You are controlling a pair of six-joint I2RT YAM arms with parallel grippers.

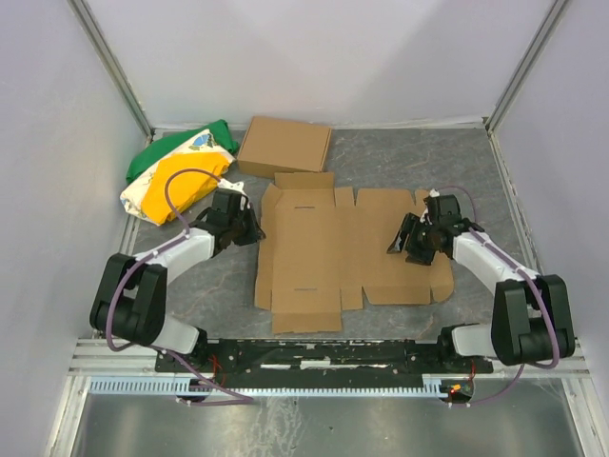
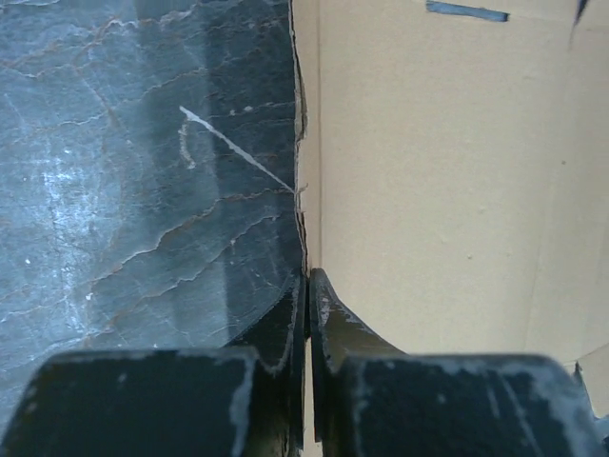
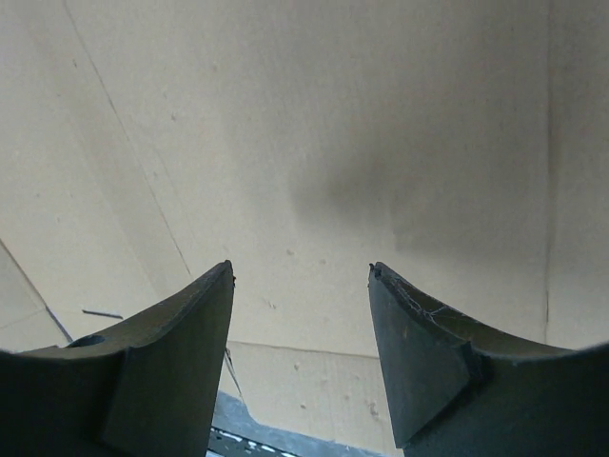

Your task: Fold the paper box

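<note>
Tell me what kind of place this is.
Probably a robot lab test cell, not a home or shop. White wall panels in a metal frame enclose a grey table. A left arm and right arm are bolted to a rail, flanking a flat paper box.

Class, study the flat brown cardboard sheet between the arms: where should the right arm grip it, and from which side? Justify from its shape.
Probably grip the paper box by its right outer flap, coming in low from the right. The sheet lies flat, so the broad panels offer nothing to pinch; only a thin outer edge fits the open right end effector.
</note>
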